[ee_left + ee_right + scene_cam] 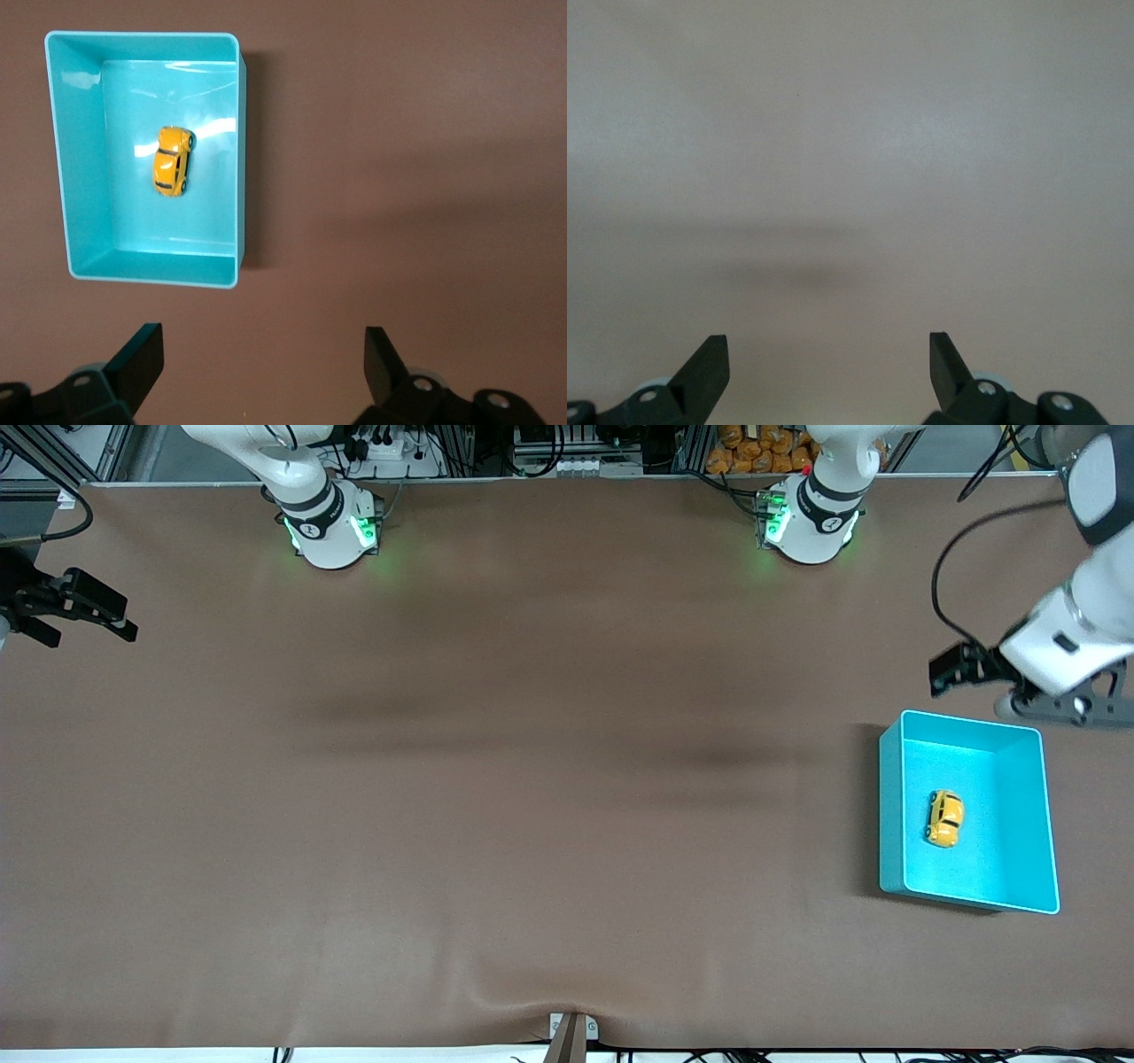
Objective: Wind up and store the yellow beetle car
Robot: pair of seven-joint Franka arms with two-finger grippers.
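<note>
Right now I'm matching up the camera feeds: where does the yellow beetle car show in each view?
Front view: the yellow beetle car lies in the turquoise bin, toward the left arm's end of the table.
Left wrist view: the car lies on the bin's floor, above the open left gripper.
Right wrist view: not in it.
Shared landmark: the turquoise bin.

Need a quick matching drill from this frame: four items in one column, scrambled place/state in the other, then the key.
Items
1. yellow beetle car
2. turquoise bin
3. left gripper
4. right gripper

Places/states
A. open, empty, over bare table at the right arm's end
B. on the table at the left arm's end
C. lying inside the bin, on its floor
D. open, empty, up by the bin's edge farther from the front camera

Pairs: 1-C, 2-B, 3-D, 4-A
</note>
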